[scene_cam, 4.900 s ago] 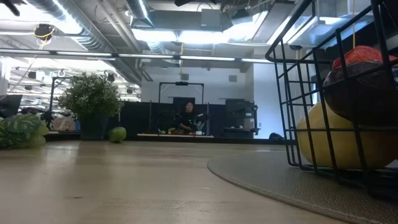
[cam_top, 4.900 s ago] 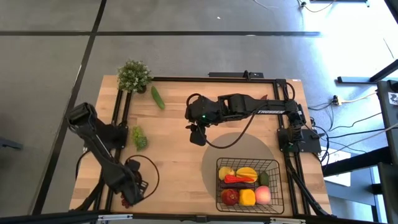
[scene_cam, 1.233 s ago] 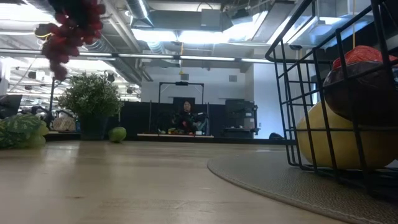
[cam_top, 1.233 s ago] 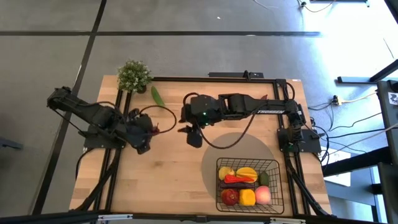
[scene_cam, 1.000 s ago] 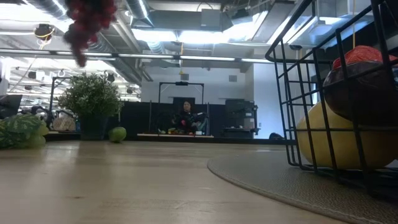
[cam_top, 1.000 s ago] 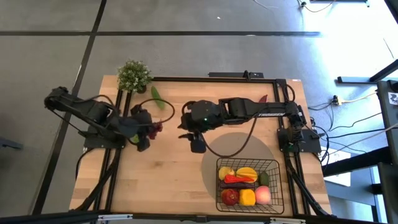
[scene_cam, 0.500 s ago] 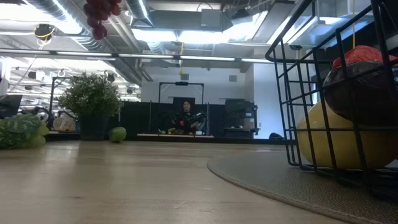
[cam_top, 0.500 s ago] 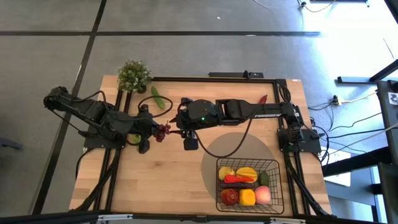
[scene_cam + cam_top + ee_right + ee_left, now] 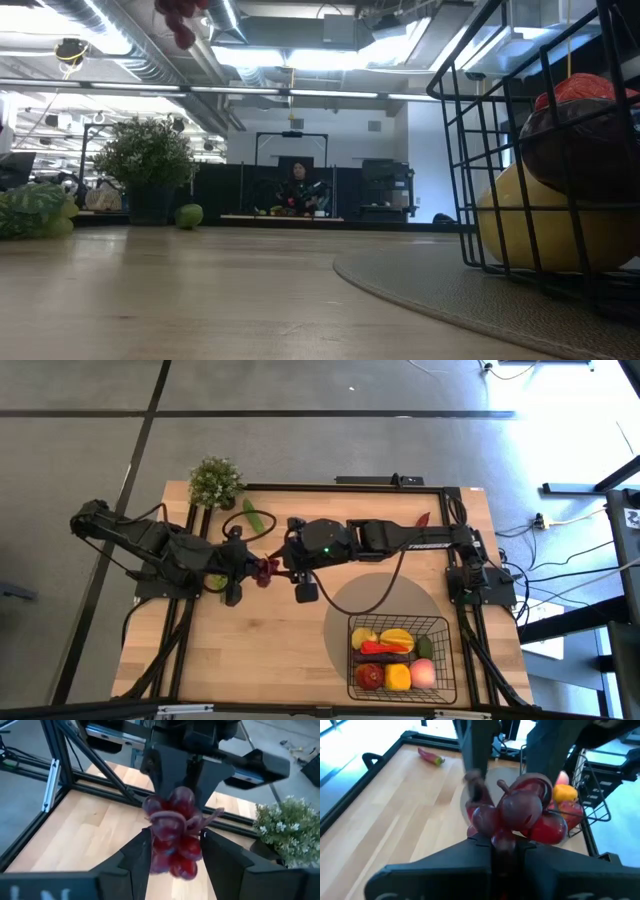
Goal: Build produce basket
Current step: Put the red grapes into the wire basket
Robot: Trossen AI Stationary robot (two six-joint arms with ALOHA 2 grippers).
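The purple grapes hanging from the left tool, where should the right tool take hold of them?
Probably the cluster's lower half: the purple grapes hang free below the shut left tool, which pinches the end opposite the stem. The right tool already straddles them, so closing from both flanks suits.

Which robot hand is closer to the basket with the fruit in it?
The right hand. It reaches for the purple grapes mid-table, up-left of the basket. The left hand, gripping those grapes, sits just beyond, farther from it.
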